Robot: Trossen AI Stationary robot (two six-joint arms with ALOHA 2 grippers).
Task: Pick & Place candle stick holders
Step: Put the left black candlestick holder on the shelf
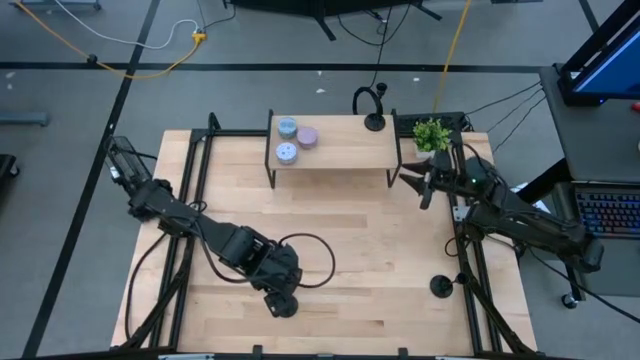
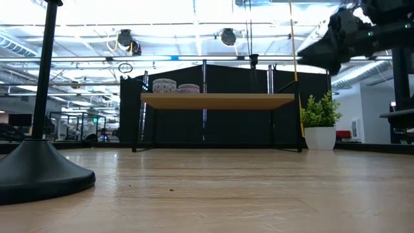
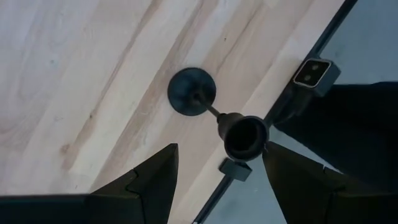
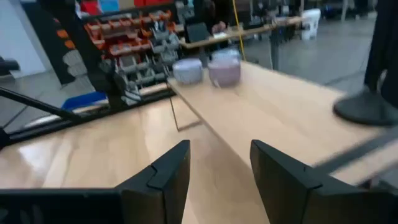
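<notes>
Your left end effector hangs spread over a matte-black candle stick holder on the wooden surface, while your right end effector gapes empty beside the raised shelf.

Matte-black candle stick holder on pale blond, straight-grained table. Tins upper centre: pastel blue, lilac, white. Green plant in white pot. Dark arms, black frame rails, yellow cable at top.
</notes>
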